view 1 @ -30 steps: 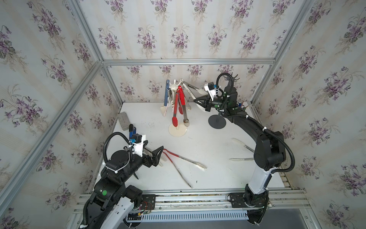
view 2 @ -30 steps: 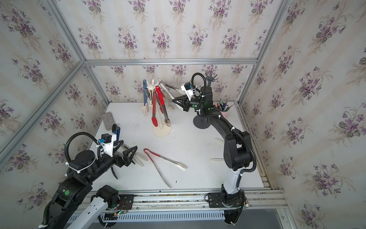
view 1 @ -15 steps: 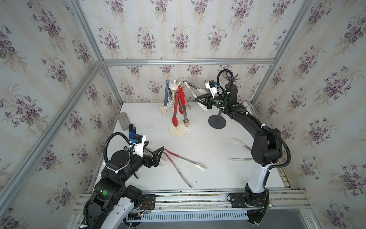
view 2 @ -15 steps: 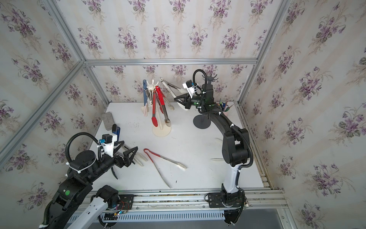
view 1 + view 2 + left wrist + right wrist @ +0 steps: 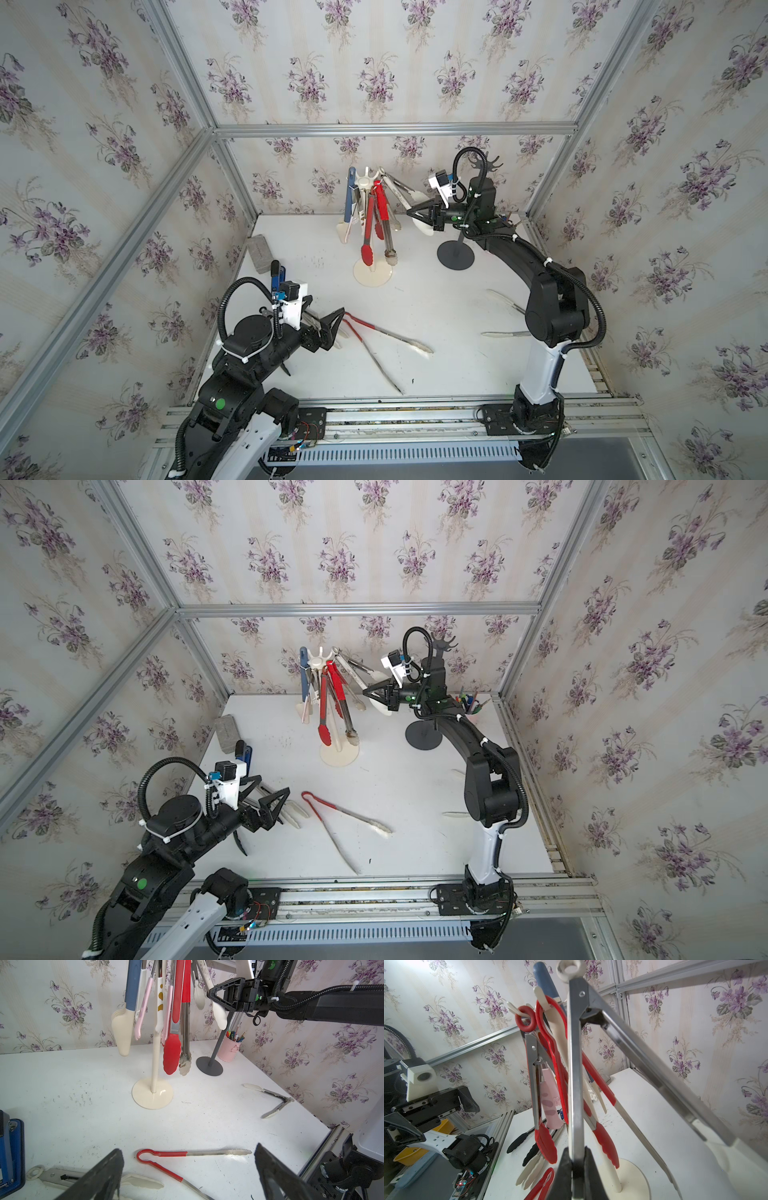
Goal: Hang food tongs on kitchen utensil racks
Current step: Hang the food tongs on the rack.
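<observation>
A cream rack stands at the back with several food tongs hanging from its top. My right gripper is raised beside it, shut on one arm of steel white-tipped tongs. Their ring end is up at the rack's prongs; whether it sits on a prong I cannot tell. My left gripper is open high over the front left of the table. Red-handled tongs lie spread on the table just beyond its fingertips.
A dark grey rack stands behind my right wrist, a pink cup of pens beside it. White-tipped tongs lie at the right. White-tipped tongs, black-tipped tongs and a blue stapler-like tool lie by my left gripper.
The right arm's wrist has turned a little, still holding the tongs at the cream rack. The left arm has not moved.
</observation>
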Tool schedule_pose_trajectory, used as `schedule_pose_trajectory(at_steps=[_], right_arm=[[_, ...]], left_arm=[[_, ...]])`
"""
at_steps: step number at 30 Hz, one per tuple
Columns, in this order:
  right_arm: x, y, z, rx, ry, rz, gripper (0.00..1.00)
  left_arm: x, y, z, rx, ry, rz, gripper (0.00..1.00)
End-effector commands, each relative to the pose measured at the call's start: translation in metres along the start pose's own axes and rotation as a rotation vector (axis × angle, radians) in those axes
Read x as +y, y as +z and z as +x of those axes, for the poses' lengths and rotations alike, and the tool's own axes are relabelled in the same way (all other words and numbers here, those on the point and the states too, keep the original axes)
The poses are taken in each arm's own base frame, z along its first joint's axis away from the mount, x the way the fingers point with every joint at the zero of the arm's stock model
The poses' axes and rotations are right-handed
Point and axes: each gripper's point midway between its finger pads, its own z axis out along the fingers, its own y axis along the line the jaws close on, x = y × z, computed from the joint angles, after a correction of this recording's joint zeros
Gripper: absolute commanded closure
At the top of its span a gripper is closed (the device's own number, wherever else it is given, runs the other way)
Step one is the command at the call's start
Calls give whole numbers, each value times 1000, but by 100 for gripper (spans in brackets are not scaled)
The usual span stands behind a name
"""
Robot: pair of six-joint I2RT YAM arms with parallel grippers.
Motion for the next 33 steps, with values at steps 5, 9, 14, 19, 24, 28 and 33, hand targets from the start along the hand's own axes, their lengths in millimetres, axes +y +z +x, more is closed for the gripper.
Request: schedule_pose_trajectory(at_steps=[5, 9, 14, 19, 24, 28, 33], right_arm=[[3, 1, -7, -13, -38, -46, 100], [1, 2, -9, -18, -33, -58, 100], [4, 2, -6, -14, -16, -83, 100], [3, 3, -4, -9, -6, -85, 100], [1, 4, 0, -4, 13, -91, 100], [2, 5, 2, 0, 26, -103, 100], [8, 5, 6, 14, 34, -130, 100]], left_arm=[[-2, 0, -2, -15, 0, 14, 1], [-2, 0, -1, -17, -2, 15, 1], [-2, -1, 0, -17, -2, 13, 1], [-2, 0, 1, -11, -2, 13, 1], [-1, 1, 2, -8, -2, 13, 1], [-1, 1, 2, -7, -2, 13, 1], [-1, 1, 2, -9, -3, 13, 1]])
